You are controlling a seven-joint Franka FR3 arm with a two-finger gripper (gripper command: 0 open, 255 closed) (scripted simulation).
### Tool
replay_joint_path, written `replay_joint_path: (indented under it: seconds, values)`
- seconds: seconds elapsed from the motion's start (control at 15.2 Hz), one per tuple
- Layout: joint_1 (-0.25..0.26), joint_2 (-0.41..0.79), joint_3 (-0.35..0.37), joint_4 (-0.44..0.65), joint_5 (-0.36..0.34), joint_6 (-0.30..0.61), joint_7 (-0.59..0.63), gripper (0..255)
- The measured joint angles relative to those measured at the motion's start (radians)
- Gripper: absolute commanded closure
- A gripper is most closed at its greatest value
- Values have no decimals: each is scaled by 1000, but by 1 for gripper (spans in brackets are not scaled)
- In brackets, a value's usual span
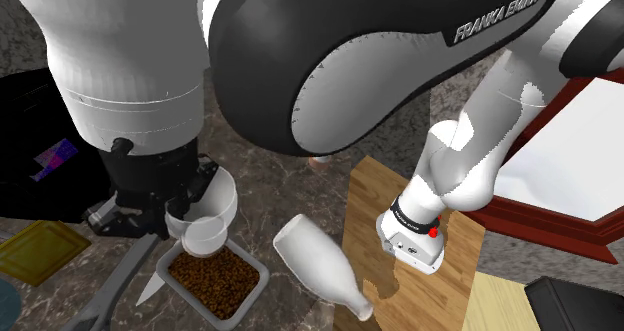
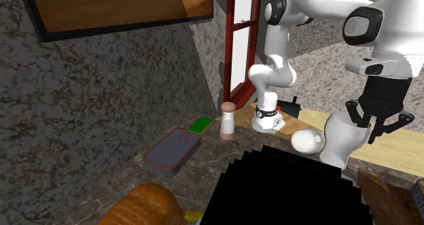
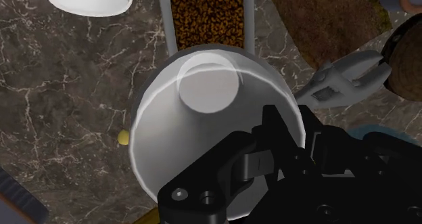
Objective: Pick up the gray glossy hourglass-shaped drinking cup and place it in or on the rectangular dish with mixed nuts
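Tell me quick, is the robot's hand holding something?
Gripper: closed, holding the glossy white hourglass-shaped cup by its rim, above the rectangular dish of brown nuts.

I see a white bottle (image 1: 320, 267) lying on the stone counter (image 3: 61, 101). A shaker (image 2: 227, 120) stands upright near a green pad (image 2: 200, 126).

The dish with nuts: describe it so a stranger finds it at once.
On the dark marbled counter, left of the wooden board in the shoulder view, lies a white bottle. The dish sits beside it, partly under the held cup: pale, rectangular, alone filled with brown nuts.
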Motion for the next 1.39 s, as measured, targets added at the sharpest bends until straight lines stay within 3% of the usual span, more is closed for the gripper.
replay_joint_path:
  seconds: [1.39]
  values:
    - [12,79,4,-195,-63,257,53,255]
